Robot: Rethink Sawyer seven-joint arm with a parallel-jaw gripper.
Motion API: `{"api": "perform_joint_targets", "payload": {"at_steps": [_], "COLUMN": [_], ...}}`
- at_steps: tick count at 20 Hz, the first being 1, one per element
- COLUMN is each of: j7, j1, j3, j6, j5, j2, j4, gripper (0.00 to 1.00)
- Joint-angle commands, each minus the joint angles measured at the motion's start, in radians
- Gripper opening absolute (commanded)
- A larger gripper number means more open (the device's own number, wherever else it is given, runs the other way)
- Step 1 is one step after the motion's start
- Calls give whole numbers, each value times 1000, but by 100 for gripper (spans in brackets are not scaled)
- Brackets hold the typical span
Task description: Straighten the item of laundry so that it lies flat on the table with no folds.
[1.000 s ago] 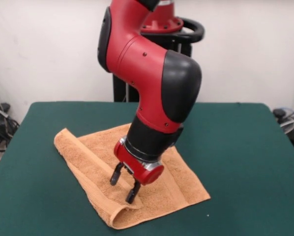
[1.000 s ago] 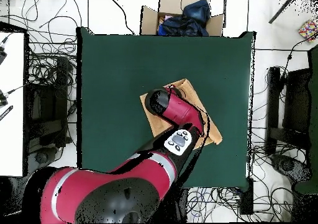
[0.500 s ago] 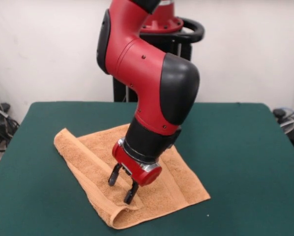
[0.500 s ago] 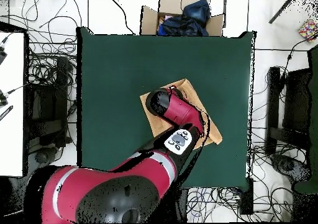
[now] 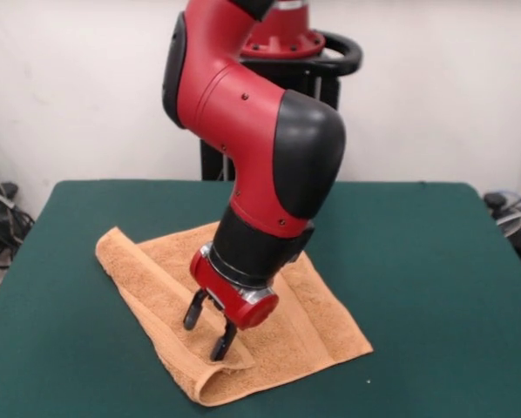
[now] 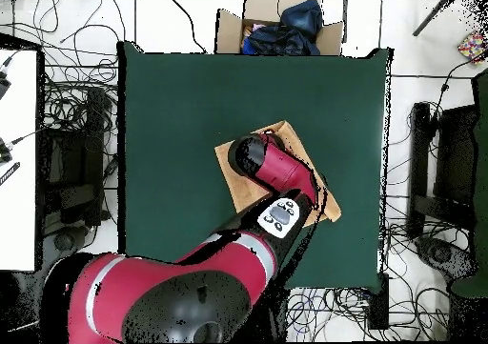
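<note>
One towel is counted, orange-tan terry cloth, lying on the near-left part of the green table in the front view. No other fabric is seen on the table. One arm with one gripper is present, poised low over the towel's near half. The jaws are seen spread, with nothing between them; the lower fingertip is close to the cloth, though contact cannot be confirmed.

The towel is not flat. A long strip along its left edge is folded over onto the body, running from the far-left corner down to the near corner, where the fold ends in a small raised loop. The right portion is seen lying smooth.

Handling is judged as follows: the cloth is soft, limp and light, with a rough pile, so slipping from a pinch is unlikely, but it is expected to drag and bunch if pushed. The free edge of the folded strip, near the raised loop, is judged the best place to be pinched, in one layer only, and drawn leftward.

In the overhead view the towel is largely covered by the arm.
</note>
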Motion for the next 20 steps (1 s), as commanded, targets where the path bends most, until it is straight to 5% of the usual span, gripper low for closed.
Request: {"api": "perform_joint_targets", "payload": {"at_steps": [1, 7, 20], "j7": [190, 193, 195], "j1": [-22, -48, -51], "j3": [85, 167, 172], "j6": [123, 85, 134], "j5": [24, 40, 37], "j2": [24, -11, -9], "j4": [-98, -68, -96], "gripper": [100, 100, 100]}}
